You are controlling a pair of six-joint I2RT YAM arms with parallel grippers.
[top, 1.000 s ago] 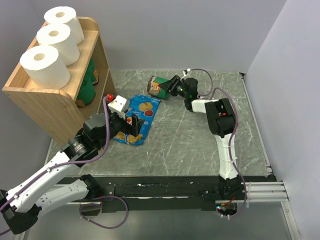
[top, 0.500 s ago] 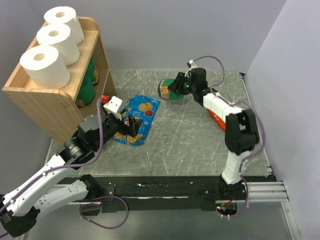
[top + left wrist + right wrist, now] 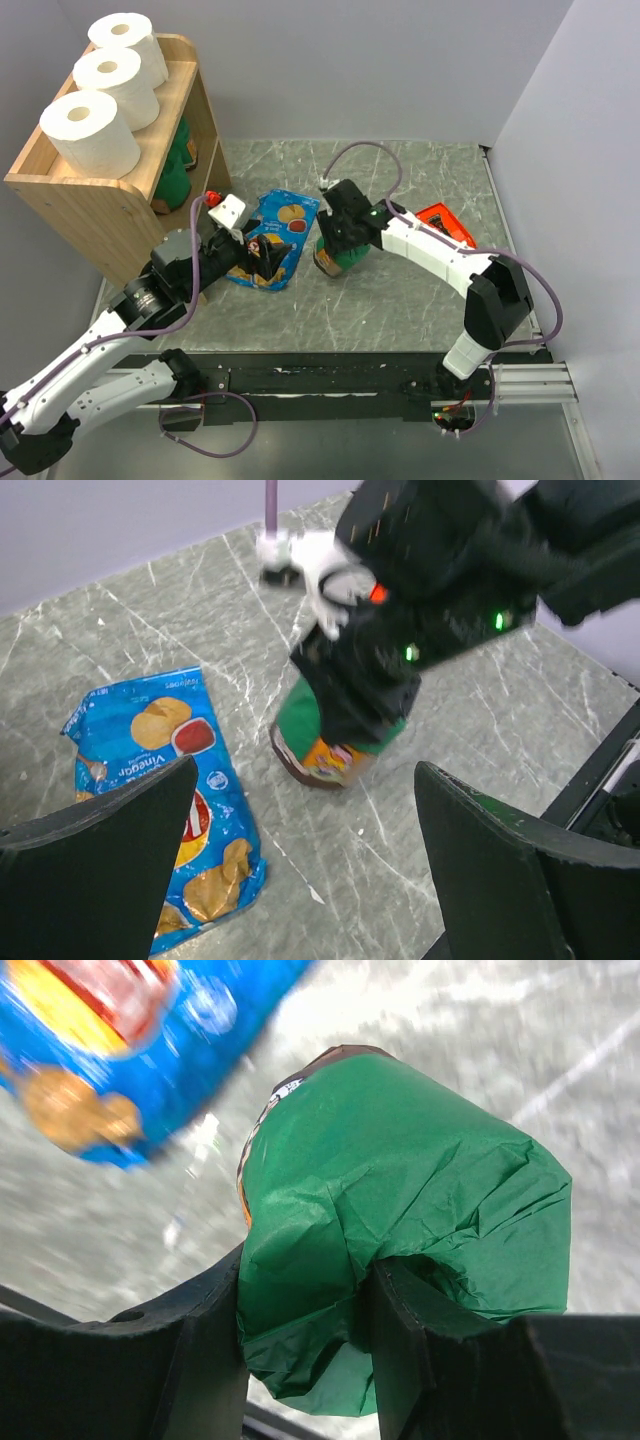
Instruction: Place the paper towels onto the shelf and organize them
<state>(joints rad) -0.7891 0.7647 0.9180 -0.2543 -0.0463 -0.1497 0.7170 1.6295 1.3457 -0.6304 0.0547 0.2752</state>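
Observation:
Three white paper towels [image 3: 90,130] stand in a row on the tray top of the wooden shelf [image 3: 100,205] at the far left. Two dark green rolls [image 3: 174,178] sit on a lower tier. My right gripper [image 3: 336,243] is shut on the third green roll [image 3: 338,258], one finger inside its wrapped end, holding it low over the table centre; the roll also shows in the right wrist view [image 3: 400,1190] between my fingers [image 3: 305,1295] and in the left wrist view [image 3: 335,730]. My left gripper [image 3: 262,258] is open and empty over the chip bag, jaws wide [image 3: 305,875].
A blue chip bag [image 3: 275,232] lies flat between the shelf and the held roll; it also shows in the left wrist view [image 3: 150,780]. A small flat red-orange object [image 3: 440,218] lies at the right, behind the right arm. Walls close the back and right.
My right gripper has carried the green roll from the far middle of the table toward the near centre, beside the chip bag. The left arm has shifted only slightly.

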